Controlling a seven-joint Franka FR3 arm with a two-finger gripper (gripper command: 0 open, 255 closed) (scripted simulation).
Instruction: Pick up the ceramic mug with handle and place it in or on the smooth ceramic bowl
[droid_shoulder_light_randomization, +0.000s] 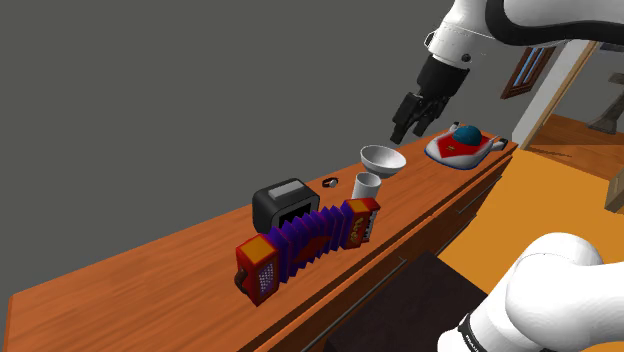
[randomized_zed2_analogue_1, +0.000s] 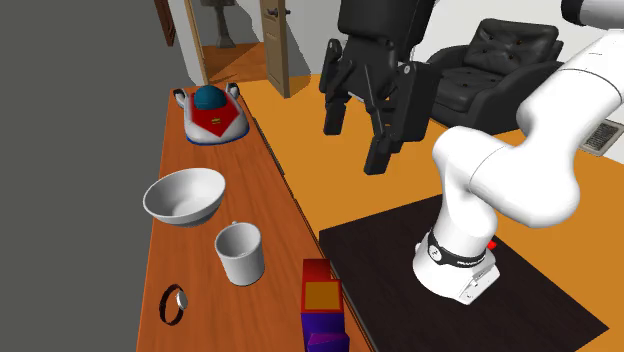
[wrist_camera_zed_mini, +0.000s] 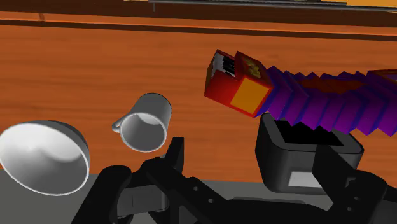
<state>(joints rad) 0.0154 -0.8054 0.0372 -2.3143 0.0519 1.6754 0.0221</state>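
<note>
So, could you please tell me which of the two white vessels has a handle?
The mug, the taller, narrower one nearer the accordion; the wide bowl beside it has none.

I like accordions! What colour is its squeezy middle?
The accordion's bellows are purple, best in the wrist view.

Accordion, toaster, toy boat, wristwatch

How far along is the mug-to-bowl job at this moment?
Nothing is done yet: the mug stands on the table beside the empty bowl. The gripper hangs open in the air, holding nothing. Left: grasp the mug, lift it, set it in the bowl.
</note>
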